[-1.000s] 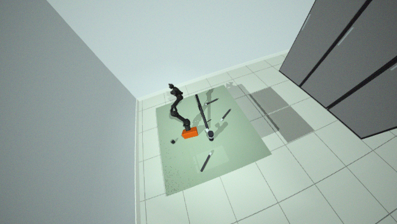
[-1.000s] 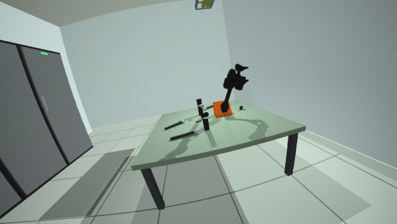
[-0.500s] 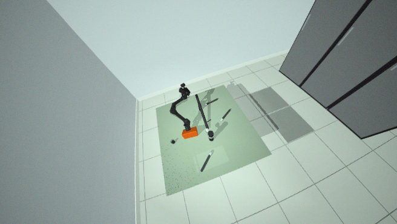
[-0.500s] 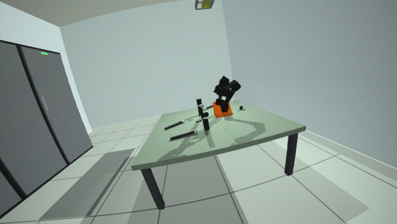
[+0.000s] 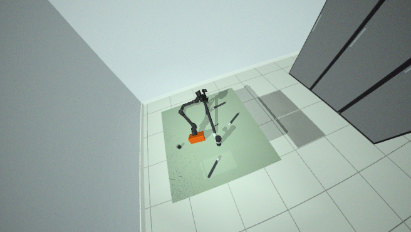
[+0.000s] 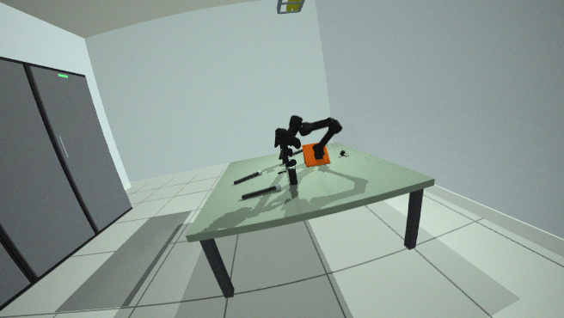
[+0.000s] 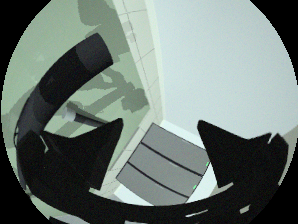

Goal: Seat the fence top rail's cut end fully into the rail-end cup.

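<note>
The dark top rail [image 5: 210, 117] runs across the green table [image 5: 250, 150] [image 6: 370, 180], from the far end under my gripper down to the big post [image 5: 218, 140] [image 6: 292, 175]. Its light end [image 5: 214, 135] sits right at the post's top; the cup and the band are too small to make out. My gripper [image 5: 203, 93] [image 6: 283, 146] [image 7: 161, 123] is open and empty, above the rail's far end. In the wrist view a thick dark tube with a grey band curves past the left finger, outside the jaws.
The arm stands on an orange base [image 5: 196, 138] [image 6: 315, 155]. Three loose dark rods lie on the table: one at the far side [image 5: 218, 105], one to the right [image 5: 233, 119] and one at the near middle [image 5: 213, 167]. A small black part [image 5: 179, 146] lies left of the base. Grey cabinets [image 5: 360, 63] stand off the table.
</note>
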Controlling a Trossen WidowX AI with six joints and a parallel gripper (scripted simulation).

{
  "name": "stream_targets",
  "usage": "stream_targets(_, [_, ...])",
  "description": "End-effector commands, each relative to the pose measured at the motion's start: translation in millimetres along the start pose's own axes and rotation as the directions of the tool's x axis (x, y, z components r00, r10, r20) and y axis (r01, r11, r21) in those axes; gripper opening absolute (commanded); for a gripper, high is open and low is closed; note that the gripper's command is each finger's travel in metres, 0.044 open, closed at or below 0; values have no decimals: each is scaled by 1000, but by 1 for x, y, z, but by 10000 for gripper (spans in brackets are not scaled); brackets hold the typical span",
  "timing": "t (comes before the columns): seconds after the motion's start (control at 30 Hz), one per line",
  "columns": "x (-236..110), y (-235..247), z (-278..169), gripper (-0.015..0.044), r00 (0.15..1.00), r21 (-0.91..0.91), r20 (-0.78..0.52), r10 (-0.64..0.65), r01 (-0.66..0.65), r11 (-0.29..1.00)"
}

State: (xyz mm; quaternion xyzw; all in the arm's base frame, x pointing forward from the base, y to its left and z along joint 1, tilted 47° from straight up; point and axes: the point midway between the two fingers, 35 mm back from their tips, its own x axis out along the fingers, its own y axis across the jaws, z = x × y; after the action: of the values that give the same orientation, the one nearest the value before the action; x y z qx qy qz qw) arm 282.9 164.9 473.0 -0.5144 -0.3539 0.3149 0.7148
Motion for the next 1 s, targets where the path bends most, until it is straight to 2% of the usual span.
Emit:
stream_targets(0.0, [-12,33,-57,440,981,159,-144,133,-110,981])
stream_targets(0.13, [-38,67,-108,440,926,354,-266,267,-163,921])
stream_targets(0.27, [-79,102,-153,440,844,573,-353,403,-145,806])
stream_targets(0.47, [-147,150,-190,440,726,832,-381,572,-1,555])
stream_targets(0.57, [-190,173,-197,440,678,925,-349,646,139,354])
stream_targets(0.7, [-242,196,-191,440,665,936,-276,693,349,38])
stream_targets(0.87, [-291,203,-171,440,728,770,-201,656,531,-353])
stream_targets(0.97, [-296,203,-168,440,740,736,-196,643,544,-402])
